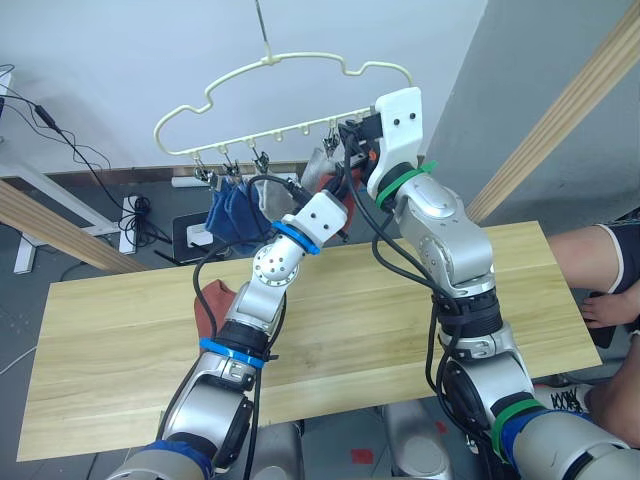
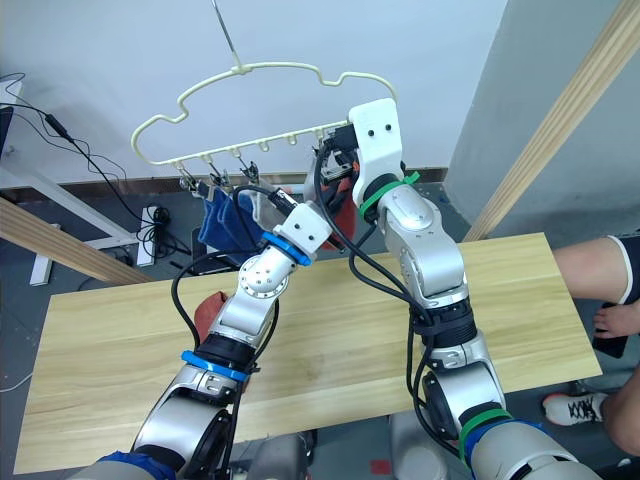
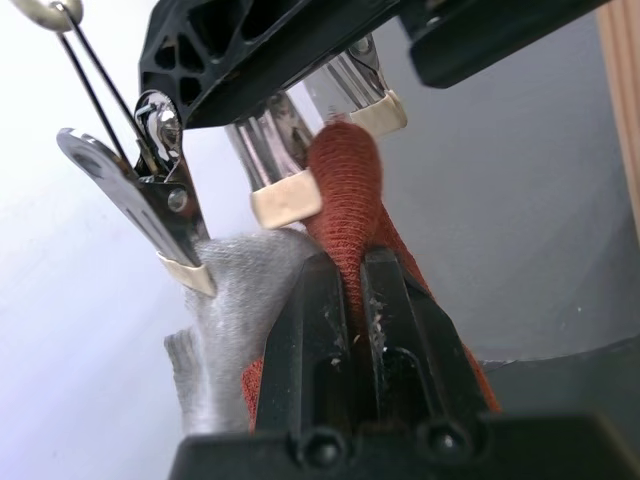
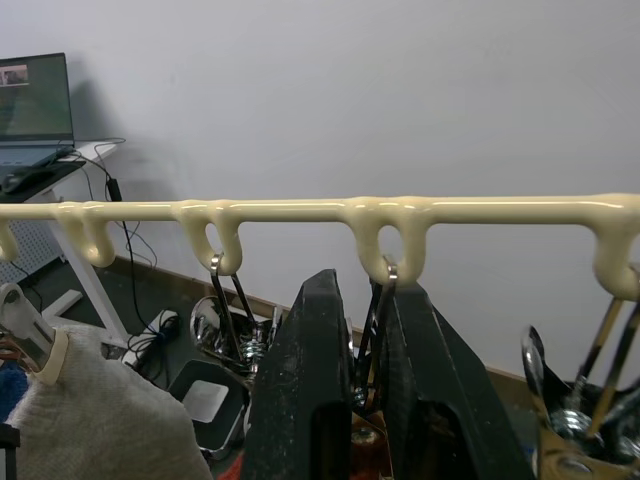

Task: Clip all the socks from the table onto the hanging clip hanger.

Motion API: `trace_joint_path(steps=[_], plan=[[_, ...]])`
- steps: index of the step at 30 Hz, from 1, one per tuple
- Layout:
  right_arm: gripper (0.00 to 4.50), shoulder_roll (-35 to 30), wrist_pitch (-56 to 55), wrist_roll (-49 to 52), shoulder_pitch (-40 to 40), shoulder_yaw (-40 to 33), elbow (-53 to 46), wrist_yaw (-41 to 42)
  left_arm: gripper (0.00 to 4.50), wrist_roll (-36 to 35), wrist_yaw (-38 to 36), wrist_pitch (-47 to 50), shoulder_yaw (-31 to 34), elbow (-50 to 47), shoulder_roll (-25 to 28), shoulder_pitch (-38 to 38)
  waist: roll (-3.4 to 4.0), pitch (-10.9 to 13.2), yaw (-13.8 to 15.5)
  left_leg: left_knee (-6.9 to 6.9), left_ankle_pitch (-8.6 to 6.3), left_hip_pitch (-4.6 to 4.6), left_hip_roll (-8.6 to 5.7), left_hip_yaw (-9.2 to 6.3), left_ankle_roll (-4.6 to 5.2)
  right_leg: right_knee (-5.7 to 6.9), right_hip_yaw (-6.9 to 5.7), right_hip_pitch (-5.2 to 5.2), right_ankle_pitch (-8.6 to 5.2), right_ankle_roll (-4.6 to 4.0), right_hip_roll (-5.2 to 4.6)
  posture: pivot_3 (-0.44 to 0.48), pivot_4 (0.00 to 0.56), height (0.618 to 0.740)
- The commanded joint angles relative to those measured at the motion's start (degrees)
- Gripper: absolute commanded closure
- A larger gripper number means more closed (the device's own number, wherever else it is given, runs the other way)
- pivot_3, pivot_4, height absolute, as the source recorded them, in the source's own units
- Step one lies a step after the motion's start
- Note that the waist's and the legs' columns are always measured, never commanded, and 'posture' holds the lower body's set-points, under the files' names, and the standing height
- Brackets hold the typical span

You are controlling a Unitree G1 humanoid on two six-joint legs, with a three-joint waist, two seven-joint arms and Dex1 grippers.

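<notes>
Both arms crowd the hanger's (image 1: 290,100) right clips; blue socks (image 1: 232,212) block the left ones. The desk (image 1: 130,330) lies open around one red sock (image 1: 208,303).

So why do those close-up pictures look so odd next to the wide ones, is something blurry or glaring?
Left wrist view: the rust-red sock sits sharp in the left gripper, with glints on the metal clips and a soft, pale background. Right wrist view: the clip hanger bar is crisp, the laptop behind hazier. Left eye view: even light, table free of glare.
</notes>
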Motion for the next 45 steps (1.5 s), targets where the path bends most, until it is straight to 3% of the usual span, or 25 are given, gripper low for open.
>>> trace_joint_path(steps=[1,8,10,16,21,24,31,34,36,45], plan=[[4.08,1.17,0.93,2.41,-0.13,-1.43,-3.99,-0.64,4.50,-0.03,0.87,-0.04,0.46,-1.62,-0.53,-0.62,0.00,0.02,0.00,0.00,0.00,0.00,0.00,0.00,0.00,0.00,0.00,0.00,0.00,0.00,0.00,-0.158,0.395,0.740],[1.61,1.33,5.01,4.91,0.70,-2.50,-7.28,-1.08,4.50,-1.17,-0.65,0.94,0.27,-2.28,-1.60,-0.74,0.00,0.05,0.02,0.00,0.00,-0.01,0.00,0.00,0.01,0.00,0.00,0.00,0.00,0.00,0.00,-0.161,0.400,0.740],[1.34,0.80,6.61,5.90,1.65,-2.10,-9.64,-0.25,4.25,-2.99,-2.31,3.05,0.61,-2.98,-1.96,-0.20,0.01,0.06,0.00,-0.01,0.00,-0.01,0.00,0.00,0.01,-0.01,0.00,0.00,0.00,0.00,0.00,-0.159,0.401,0.740],[1.33,-2.99,11.29,7.89,6.70,-0.87,-18.46,2.11,2.64,-5.72,-5.69,8.10,0.74,-6.57,-1.52,1.83,0.02,0.15,0.04,-0.02,-0.01,-0.01,0.00,-0.02,0.01,-0.01,-0.01,0.01,0.00,0.00,0.00,-0.162,0.402,0.740],[1.33,-7.47,12.90,9.27,10.21,-0.13,-24.93,4.74,2.64,-12.70,-11.55,15.05,2.83,-13.17,-0.07,4.18,0.07,0.41,0.04,0.00,-0.08,-0.02,-0.01,-0.02,0.14,0.00,0.01,0.01,0.00,0.00,0.00,-0.167,0.401,0.740],[1.33,-10.45,12.10,9.84,12.16,-0.28,-28.33,6.29,2.64,-20.42,-19.29,22.69,3.76,-21.68,3.31,7.06,0.14,0.49,-0.06,-0.02,-0.09,-0.01,0.02,-0.03,0.16,0.02,0.00,0.01,0.00,0.00,0.01,-0.170,0.402,0.740],[1.33,-10.69,9.71,7.25,12.90,-1.34,-26.62,2.17,2.64,-33.24,-28.90,38.18,8.58,-35.25,14.39,10.97,0.22,0.57,-0.01,-0.01,-0.10,0.02,0.01,-0.02,0.18,0.03,0.01,0.02,0.00,0.00,0.01,-0.163,0.395,0.740],[1.96,-9.76,8.73,6.85,12.52,-1.70,-24.77,0.51,2.61,-36.51,-30.66,42.21,10.55,-37.91,17.81,10.65,0.22,0.57,0.22,-0.01,-0.11,0.01,0.01,-0.04,0.19,0.02,0.00,0.02,0.00,0.00,0.01,-0.149,0.391,0.740],[2.61,-9.29,7.98,6.25,12.08,-1.58,-23.40,-0.36,2.61,-39.33,-31.73,45.43,11.75,-39.73,19.73,10.09,0.22,0.58,0.29,-0.01,-0.10,0.01,0.01,-0.04,0.19,0.01,0.00,0.02,0.00,0.00,0.01,-0.146,0.390,0.740],[2.61,-7.66,5.32,3.16,8.71,-1.51,-16.47,-4.00,2.61,-49.01,-33.13,54.69,16.41,-41.83,24.06,5.44,0.22,0.59,0.35,-0.04,-0.07,0.00,0.01,-0.04,0.13,-0.01,-0.02,0.00,0.00,0.00,0.01,-0.137,0.379,0.740]])
